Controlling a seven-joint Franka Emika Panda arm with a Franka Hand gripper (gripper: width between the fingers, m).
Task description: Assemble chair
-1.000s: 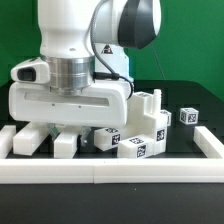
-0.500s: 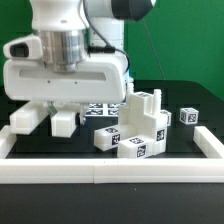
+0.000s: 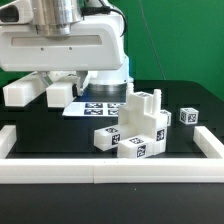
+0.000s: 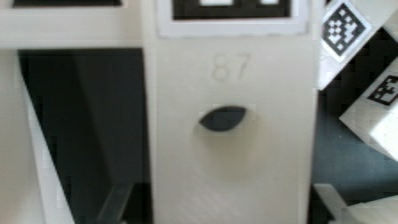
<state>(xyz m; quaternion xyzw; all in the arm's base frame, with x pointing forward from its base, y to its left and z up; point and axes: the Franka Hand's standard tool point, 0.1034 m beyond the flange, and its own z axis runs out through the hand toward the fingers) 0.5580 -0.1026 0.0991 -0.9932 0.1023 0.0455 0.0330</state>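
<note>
The gripper (image 3: 45,90) hangs in front of the marker board (image 3: 100,106), toward the exterior view's left and well clear of the table (image 3: 185,135). Its jaws stand part-way closed. The wrist view shows a white bar (image 4: 231,170) filling the span between them, so the arm appears to have this bar in a firm pinch. The bar has a dark round hole in its face. In the exterior view the hand hides most of the grip, and only two white blocks show beneath it. They are ends of the part.

The rest of the chair lies off the board. A stepped cluster (image 3: 135,128) of tagged white blocks sits just beside the marker board, toward the exterior view's right. A small cube (image 3: 188,115) stands farther from the board on that same side, apart from the cluster.

The step in hand looks like carrying: the bar is lifted and not yet joined to the cluster. The next move likely calls for travelling from above the table toward the cluster. The arm would then need to turn the bar so its mating face meets the right socket, and lower it gently enough not to shove the cluster away from the board
</note>
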